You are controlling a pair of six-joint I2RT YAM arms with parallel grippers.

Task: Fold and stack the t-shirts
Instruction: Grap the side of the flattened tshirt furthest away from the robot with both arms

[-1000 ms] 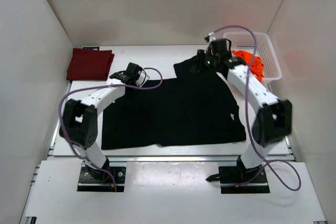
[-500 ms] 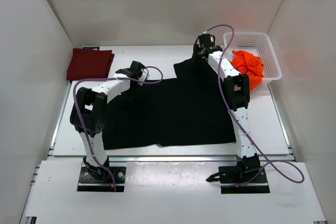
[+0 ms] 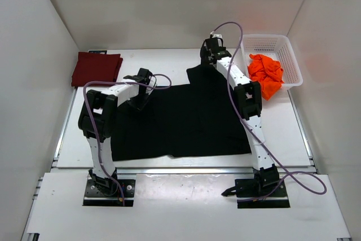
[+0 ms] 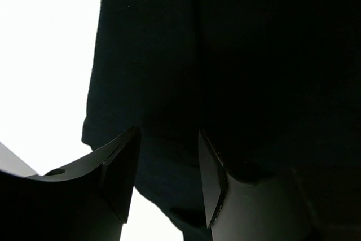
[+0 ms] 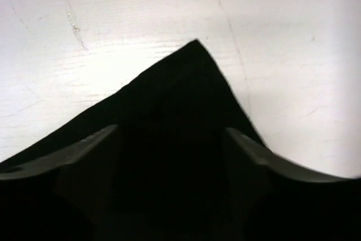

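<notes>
While the black shirt (image 3: 186, 119) lies spread flat on the surface (image 3: 163, 63), L jaws stand part-open over its sleeve edge, not pinching; R jaws gape wide over its far corner, nothing held. Maroon shirt (image 3: 96, 68) sits folded at far left; orange shirt (image 3: 266, 74) is bunched in the basket (image 3: 282, 43), far right, spilling over its rim.

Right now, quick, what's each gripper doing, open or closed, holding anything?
Left gripper: open, holding nothing, over the black t-shirt.
Right gripper: open, holding nothing, over that shirt's far corner.
</notes>
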